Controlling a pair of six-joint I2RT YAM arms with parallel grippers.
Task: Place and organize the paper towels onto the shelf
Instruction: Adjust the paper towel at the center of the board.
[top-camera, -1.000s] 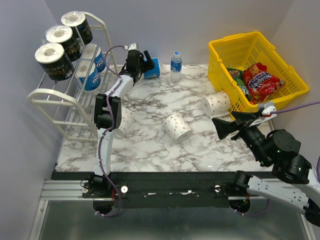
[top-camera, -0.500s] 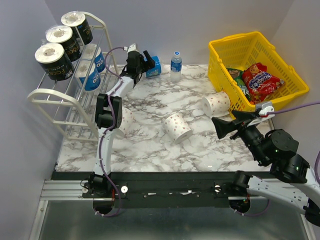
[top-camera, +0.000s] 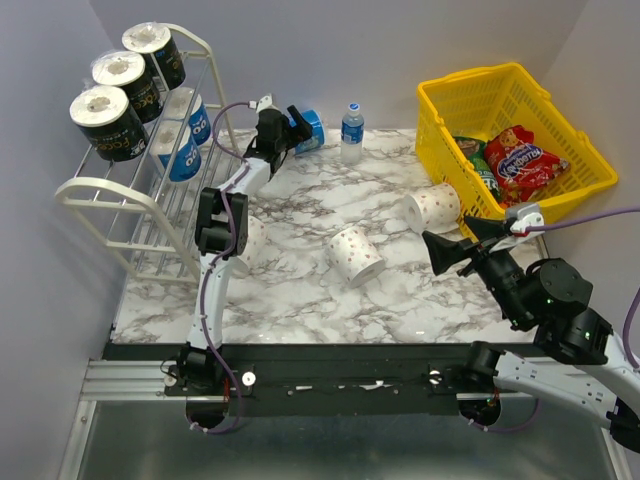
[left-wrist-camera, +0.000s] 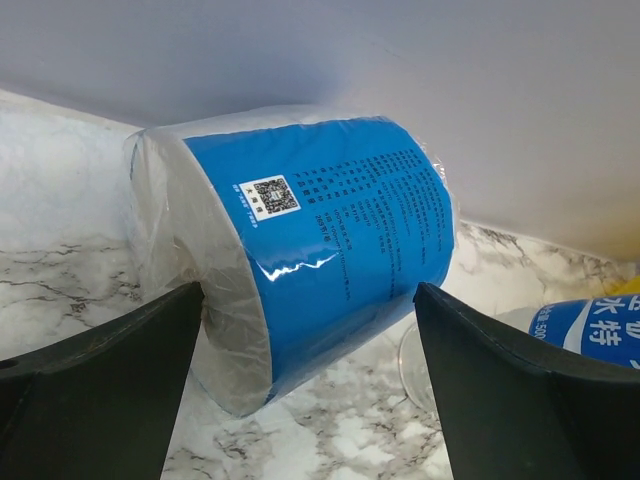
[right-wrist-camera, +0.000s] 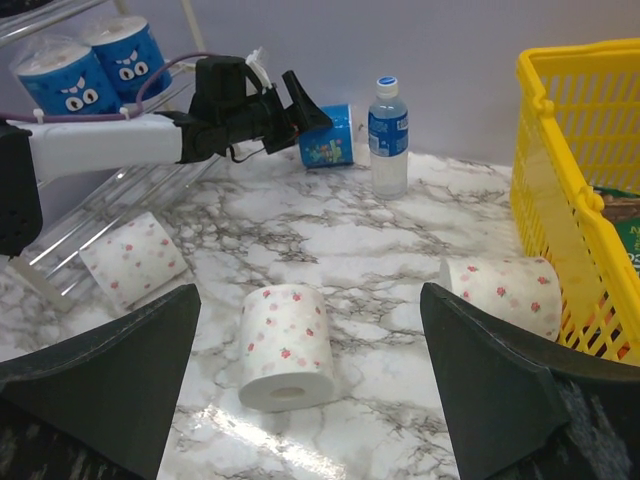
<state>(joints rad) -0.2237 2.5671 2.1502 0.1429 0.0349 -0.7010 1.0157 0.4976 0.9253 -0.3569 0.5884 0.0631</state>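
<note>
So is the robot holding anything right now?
The right gripper is open and holds nothing. The left gripper straddles the blue roll across its wrapped sides; it is open and does not pinch it.

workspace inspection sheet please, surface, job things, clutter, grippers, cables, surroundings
surface: marble-pattern table, no spills seen
job's things: white shelf holds three black rolls on top, blue rolls below; three dotted rolls lie on the table; loose blue roll at the back edge
clutter: water bottle, yellow basket with snack packets
grippers: left gripper open, fingers either side of the loose blue roll; right gripper open, empty
cables: left purple cable, right purple cable
surroundings: plain grey walls, nothing else seen
</note>
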